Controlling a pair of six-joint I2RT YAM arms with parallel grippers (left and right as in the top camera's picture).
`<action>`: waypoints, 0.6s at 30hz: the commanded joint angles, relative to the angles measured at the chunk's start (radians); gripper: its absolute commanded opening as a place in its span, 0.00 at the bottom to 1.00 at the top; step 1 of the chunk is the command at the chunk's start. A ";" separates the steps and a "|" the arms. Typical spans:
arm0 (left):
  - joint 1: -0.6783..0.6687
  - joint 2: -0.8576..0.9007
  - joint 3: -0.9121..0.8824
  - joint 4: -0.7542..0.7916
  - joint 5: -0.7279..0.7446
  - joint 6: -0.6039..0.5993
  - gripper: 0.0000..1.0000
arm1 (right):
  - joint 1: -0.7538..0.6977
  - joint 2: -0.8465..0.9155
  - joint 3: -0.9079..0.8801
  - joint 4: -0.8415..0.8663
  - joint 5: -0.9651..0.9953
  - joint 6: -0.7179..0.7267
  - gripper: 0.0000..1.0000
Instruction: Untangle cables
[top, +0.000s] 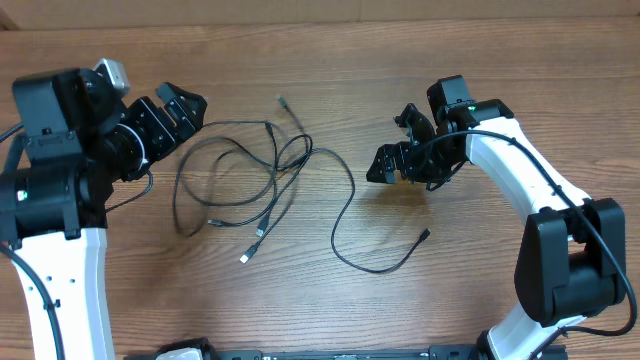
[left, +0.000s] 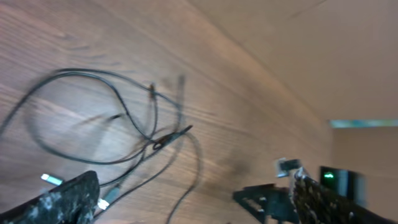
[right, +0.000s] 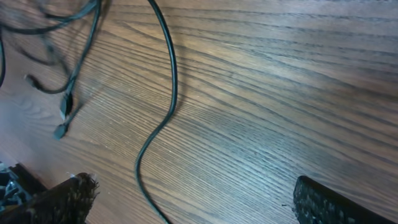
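Cables (top: 274, 172) in loose tangled loops at centre frame on wooden counter (top: 500, 60), left jaws spread wide, empty, upper left, right jaws likewise open, centre right

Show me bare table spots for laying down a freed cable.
Free: the far table strip between left end effector and right end effector; the near edge in front of the cables. Crowded: the tangle centre-left.

Thin blk cables (top: 275, 195) — loosely tangled, flat.
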 joint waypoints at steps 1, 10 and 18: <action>-0.024 0.028 0.009 -0.024 -0.039 0.079 1.00 | -0.002 0.003 0.007 0.005 -0.035 -0.009 1.00; -0.034 0.027 0.009 -0.103 -0.220 0.113 1.00 | 0.003 0.003 0.007 0.000 -0.154 -0.034 1.00; -0.031 0.029 0.008 -0.244 -0.354 0.274 0.99 | 0.173 0.003 0.007 0.093 -0.181 -0.079 1.00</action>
